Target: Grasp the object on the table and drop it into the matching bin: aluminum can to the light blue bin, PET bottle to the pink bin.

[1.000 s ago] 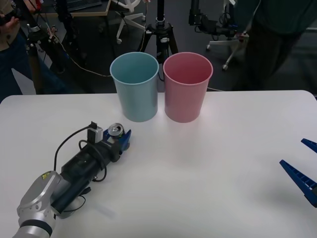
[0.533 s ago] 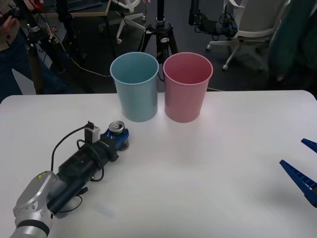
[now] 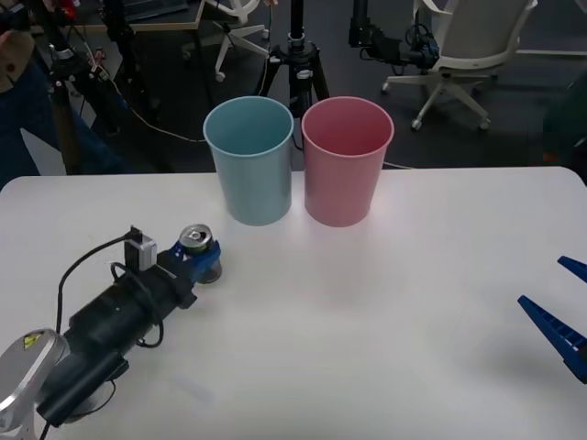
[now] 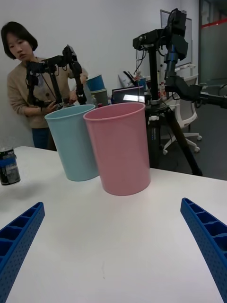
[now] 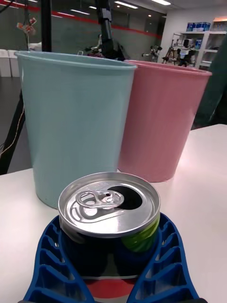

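Aluminum can [image 3: 195, 241] matters most, but take the scene from the largest thing down: the white desk [image 3: 385, 321] carries the light blue bin [image 3: 249, 160], and everything else is best placed against that bin. The pink bin [image 3: 347, 161] stands just beside it on the right, rims nearly touching. The left gripper [image 3: 198, 261] lies in front of the light blue bin and off to its left, jaws pinching the can, whose silver top and pull tab sit upright between the blue fingers [image 5: 49, 265]. Over the last second the arm has drawn back and leftward, carrying the can farther from the light blue bin rather than toward it. I judge the grasp secure and the lift just begun, the move toward that bin yet to come. The right gripper [image 3: 559, 316] waits well to the right, jaws spread.
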Robot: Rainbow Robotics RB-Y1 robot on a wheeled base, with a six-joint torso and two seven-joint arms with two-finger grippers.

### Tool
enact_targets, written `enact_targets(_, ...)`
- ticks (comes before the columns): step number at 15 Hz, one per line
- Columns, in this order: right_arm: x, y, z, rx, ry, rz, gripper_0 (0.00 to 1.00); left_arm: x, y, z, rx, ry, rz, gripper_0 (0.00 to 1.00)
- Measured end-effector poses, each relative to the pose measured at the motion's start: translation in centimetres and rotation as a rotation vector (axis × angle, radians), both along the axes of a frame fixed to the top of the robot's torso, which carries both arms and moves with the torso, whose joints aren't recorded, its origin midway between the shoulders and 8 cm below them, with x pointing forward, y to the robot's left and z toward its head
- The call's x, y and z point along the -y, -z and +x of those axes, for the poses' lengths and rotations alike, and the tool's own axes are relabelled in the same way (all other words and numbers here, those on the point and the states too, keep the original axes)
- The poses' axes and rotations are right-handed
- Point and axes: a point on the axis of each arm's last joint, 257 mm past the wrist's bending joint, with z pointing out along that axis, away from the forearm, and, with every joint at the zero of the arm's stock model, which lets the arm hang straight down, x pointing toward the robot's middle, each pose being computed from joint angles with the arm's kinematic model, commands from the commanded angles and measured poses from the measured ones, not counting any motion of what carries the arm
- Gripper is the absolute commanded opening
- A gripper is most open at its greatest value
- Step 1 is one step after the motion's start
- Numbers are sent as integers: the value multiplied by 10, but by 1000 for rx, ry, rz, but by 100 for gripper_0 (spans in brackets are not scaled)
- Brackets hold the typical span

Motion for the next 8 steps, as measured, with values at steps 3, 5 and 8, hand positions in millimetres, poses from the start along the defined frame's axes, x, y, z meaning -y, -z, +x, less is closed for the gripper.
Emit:
enact_targets(3, 0, 0, 0, 0, 0, 0, 100, 0, -37, -24, 17, 41, -29, 0)
enact_targets(5, 0, 0, 0, 0, 0, 0, 100, -1, -58, -32, 27, 61, -33, 0)
enact_targets(8, 0, 0, 0, 0, 0, 0, 100, -6, -88, -37, 43, 77, -32, 0)
